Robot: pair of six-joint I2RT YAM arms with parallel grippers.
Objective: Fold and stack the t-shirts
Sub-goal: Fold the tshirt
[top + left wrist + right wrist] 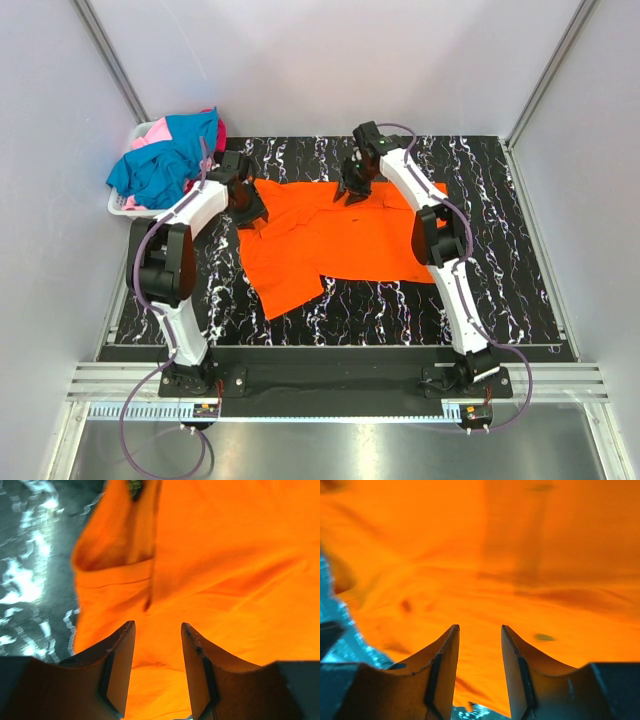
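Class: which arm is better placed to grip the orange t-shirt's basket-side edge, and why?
Left. The left gripper sits open over that edge of the orange t-shirt; the right gripper is farther along.

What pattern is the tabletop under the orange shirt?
The tabletop is black with white marble veins, clearest in the top external view.

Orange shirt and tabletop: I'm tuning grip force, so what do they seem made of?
The orange t-shirt looks like soft matte cloth, likely cotton knit: wrinkles, stitched hem. The table looks hard and glossy, perhaps marble-pattern laminate: white veins, glare.
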